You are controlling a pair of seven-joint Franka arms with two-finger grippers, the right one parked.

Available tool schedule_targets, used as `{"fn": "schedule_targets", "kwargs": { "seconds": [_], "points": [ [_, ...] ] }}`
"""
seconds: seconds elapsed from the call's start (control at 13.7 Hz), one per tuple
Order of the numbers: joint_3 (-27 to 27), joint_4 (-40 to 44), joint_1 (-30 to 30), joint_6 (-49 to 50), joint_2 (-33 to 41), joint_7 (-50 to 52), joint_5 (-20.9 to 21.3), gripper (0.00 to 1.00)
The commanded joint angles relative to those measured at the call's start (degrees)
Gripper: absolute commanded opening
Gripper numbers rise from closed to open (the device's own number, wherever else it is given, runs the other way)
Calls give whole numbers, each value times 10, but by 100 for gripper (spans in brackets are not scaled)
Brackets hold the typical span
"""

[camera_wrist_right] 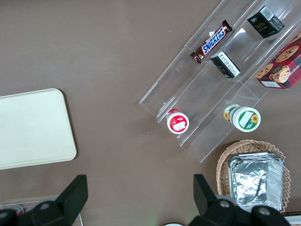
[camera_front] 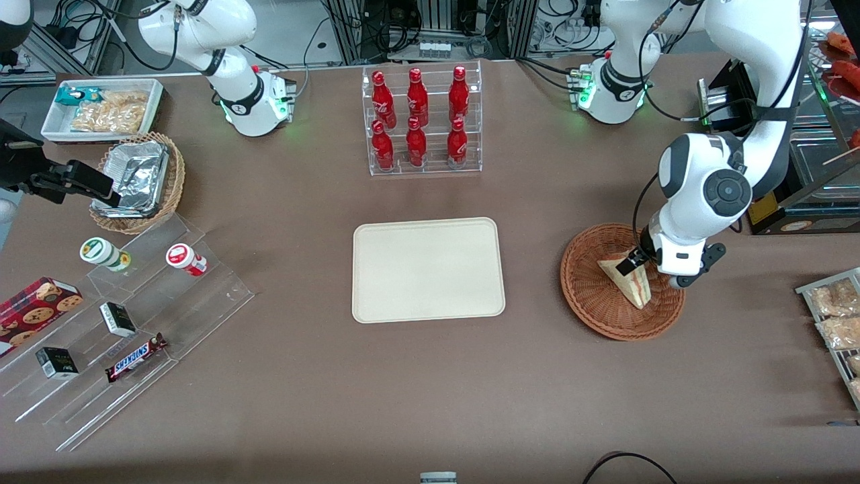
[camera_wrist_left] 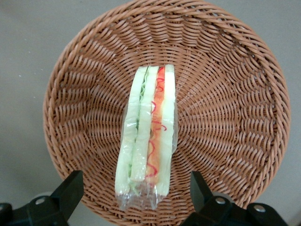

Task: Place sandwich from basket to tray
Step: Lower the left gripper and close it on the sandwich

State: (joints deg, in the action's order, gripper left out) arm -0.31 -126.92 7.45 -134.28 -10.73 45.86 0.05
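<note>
While the brown table (camera_front: 282,403) is spread with goods, its middle is taken by the flat cream-beige rectangular plastic tray (camera_front: 428,269), which is seen bare. Toward the working arm's end, the round reddish-brown woven wicker basket (camera_front: 591,296) is set well apart from the tray, and the small triangular sandwich (camera_front: 631,286) of pale bread is lying in it, wrapped in clear film, with green, yellow and red filling layers shown along its cut edge (camera_wrist_left: 148,132). The left arm's gripper (camera_front: 635,259) is held well above the sandwich in the basket; its two black fingers (camera_wrist_left: 70,190) are spread wide, one to each side of the wedge's end, and nothing is gripped. Farther from the front camera than the tray, a clear acrylic rack (camera_front: 423,121) is filled with six red bottles (camera_front: 416,97), whose white lettering cannot be read. Toward the parked arm's end, a clear stepped display stand (camera_front: 134,336) is loaded with a red cookie box (camera_front: 37,306), two small black boxes (camera_front: 117,319), two round tubs (camera_front: 185,259), and a chocolate bar (camera_front: 134,358) on which "SNICKERS" can be read. Near it, a lighter wicker basket (camera_front: 168,195) is stacked with crumpled silver foil trays (camera_front: 138,175), and a white bin (camera_front: 104,107) is filled with snack packets.
</note>
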Motion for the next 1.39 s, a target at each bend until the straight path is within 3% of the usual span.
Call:
{"fn": "schedule_targets", "kwargs": {
  "seconds": [0.0, 0.37, 0.51, 0.59, 0.66, 0.73, 0.8, 1.1, 1.32],
  "points": [
    [1, -2, 2, -18, -15, 11, -8, 100],
    [1, -3, -1, -45, -39, 12, -12, 100],
    [1, 0, 0, -45, -46, 12, -37, 98],
    [1, 3, 2, -45, -52, 12, -54, 79],
    [1, 3, 3, -42, -49, 12, -61, 46],
    [1, 3, 3, -40, -47, 8, -61, 20],
    [2, 4, 3, -38, -46, -1, -61, 12],
    [2, 14, 3, -17, -28, -59, -53, 11],
    [1, 86, 12, 90, -19, -112, -51, 11]
  ]
}}
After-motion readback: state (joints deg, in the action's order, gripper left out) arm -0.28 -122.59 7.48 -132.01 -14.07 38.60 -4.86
